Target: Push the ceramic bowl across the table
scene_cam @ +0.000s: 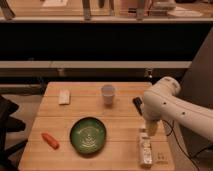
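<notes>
- Now the gripper (pixel 150 128) is hanging low over the right side of the table (pixel 120 119), just behind a pale bottle (pixel 145 148) lying near the right edge.
- Whether it is open or closed, or holding anything, I cannot tell.
- The bowl (pixel 88 135) is sitting on the front half of the table, left of centre in the view and well apart from the gripper, with bare wood between them.
- Being round, it is offering no long axis, so any side of the rim is serving equally.
- The coming move is probably calling for a sideways reach to the rim, keeping off the white cup (pixel 108 93) behind the bowl.
</notes>
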Tool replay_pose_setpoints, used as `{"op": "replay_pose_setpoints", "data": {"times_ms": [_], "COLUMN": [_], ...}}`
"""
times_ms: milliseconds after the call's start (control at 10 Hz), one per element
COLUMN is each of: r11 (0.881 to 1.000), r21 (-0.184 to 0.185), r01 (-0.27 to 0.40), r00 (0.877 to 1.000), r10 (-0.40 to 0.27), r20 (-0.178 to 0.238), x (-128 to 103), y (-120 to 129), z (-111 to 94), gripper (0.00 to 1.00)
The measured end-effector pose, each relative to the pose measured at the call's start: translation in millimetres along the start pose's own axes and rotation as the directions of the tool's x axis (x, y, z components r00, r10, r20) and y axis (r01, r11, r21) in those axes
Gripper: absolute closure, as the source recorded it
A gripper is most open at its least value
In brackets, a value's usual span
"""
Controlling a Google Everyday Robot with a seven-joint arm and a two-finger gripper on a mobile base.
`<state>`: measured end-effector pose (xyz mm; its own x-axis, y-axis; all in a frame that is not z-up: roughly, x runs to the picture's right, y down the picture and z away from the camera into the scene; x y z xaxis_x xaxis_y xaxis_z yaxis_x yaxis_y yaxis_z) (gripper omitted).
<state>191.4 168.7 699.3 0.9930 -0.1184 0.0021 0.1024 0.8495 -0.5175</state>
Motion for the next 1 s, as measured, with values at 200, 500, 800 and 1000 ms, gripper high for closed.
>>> {"op": "replay_pose_setpoints", "data": {"times_ms": [200, 500, 800, 1000], "r11": [1.000, 0.998, 0.997, 0.997], "r21": [-0.002, -0.012, -0.017, -0.019], "r01": [0.022, 0.057, 0.073, 0.080], "r00": [1.000, 0.998, 0.997, 0.997], "r10": [-0.022, -0.057, -0.073, -0.080], "r20": [-0.008, 0.002, 0.003, 0.001], "x": [-5.5, -21.3, -26.8, -26.0], "y": [3.8, 8.8, 15.2, 20.1], "z": [11.7, 30.6, 39.4, 44.2], "gripper": [0.20, 0.20, 0.20, 0.20]}}
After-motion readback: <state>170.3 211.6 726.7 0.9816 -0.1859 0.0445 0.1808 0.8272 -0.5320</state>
